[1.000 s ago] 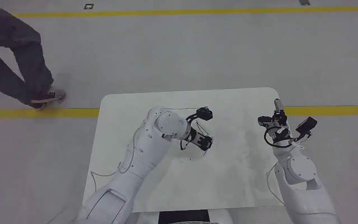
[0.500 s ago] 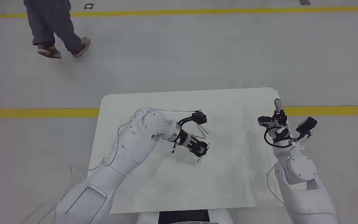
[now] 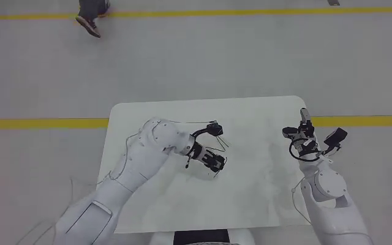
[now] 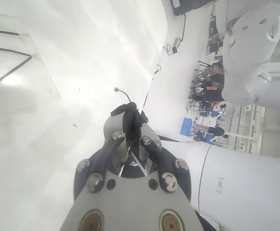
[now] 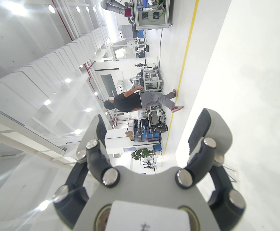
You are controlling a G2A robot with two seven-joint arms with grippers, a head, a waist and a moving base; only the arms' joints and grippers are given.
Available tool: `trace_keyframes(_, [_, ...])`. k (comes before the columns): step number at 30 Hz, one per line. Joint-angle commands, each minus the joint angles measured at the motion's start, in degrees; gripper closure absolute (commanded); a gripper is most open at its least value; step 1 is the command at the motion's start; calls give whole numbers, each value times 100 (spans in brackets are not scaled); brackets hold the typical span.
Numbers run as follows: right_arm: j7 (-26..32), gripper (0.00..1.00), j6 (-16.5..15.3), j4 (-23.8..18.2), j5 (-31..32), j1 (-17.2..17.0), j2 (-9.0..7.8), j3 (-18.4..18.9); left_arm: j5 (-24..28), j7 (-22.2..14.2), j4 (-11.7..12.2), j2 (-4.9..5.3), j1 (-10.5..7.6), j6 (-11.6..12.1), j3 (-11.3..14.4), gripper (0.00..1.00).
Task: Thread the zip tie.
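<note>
Zip tie point(image 4: 125, 95) between fingertips of left gripper point(image 4: 131, 108)

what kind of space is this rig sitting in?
Probably an industrial robotics hall or a factory-style lab. A yellow floor line runs past the white table, framed equipment racks stand across the floor, and rows of ceiling lights hang high overhead.

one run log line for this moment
left gripper: shut on zip tie, over table | right gripper: open, empty, at table's right edge

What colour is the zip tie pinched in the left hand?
Black. The zip tie shows best in the left wrist view, protruding from the shut left hand.
</note>
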State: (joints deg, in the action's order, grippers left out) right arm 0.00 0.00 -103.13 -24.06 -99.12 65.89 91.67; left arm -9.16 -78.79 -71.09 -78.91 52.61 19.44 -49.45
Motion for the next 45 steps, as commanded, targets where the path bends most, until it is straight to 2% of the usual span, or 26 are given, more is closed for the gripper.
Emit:
trace_keyframes(1, [0, 0, 0, 0, 0, 0, 0, 0, 334, -85, -135, 70, 2, 4, 77, 100])
trace_keyframes(3, [0, 0, 0, 0, 0, 0, 0, 0, 620, -85, -228, 179, -2, 4, 162, 100])
trace_keyframes(8, [0, 0, 0, 0, 0, 0, 0, 0, 1385, -85, -490, 573, -99, 4, 408, 100])
trace_keyframes(10, [0, 0, 0, 0, 0, 0, 0, 0, 1664, -85, -555, 741, -130, 4, 443, 100])
trace_keyframes(14, [0, 0, 0, 0, 0, 0, 0, 0, 1980, -85, -665, 1010, -162, 4, 514, 100])
trace_keyframes(20, [0, 0, 0, 0, 0, 0, 0, 0, 2386, -85, -832, 1311, -215, 4, 684, 100])
trace_keyframes(24, [0, 0, 0, 0, 0, 0, 0, 0, 2704, -85, -938, 1444, -234, 4, 723, 100])
trace_keyframes(28, [0, 0, 0, 0, 0, 0, 0, 0, 3022, -85, -1099, 1534, -212, 4, 730, 100])
trace_keyframes(36, [0, 0, 0, 0, 0, 0, 0, 0, 3022, -85, -1099, 1534, -212, 4, 730, 100])
trace_keyframes(38, [0, 0, 0, 0, 0, 0, 0, 0, 3074, 83, -1066, 1532, -157, -51, 738, 100])
trace_keyframes(40, [0, 0, 0, 0, 0, 0, 0, 0, 3309, 15, -931, 1544, -156, -41, 688, 100])
trace_keyframes(41, [0, 0, 0, 0, 0, 0, 0, 0, 3742, -85, -855, 1553, -122, 4, 615, 100])
trace_keyframes(42, [0, 0, 0, 0, 0, 0, 0, 0, 3896, -85, -822, 1571, -121, 4, 602, 100])
trace_keyframes(45, [0, 0, 0, 0, 0, 0, 0, 0, 4435, -85, -801, 1677, -110, 4, 626, 100])
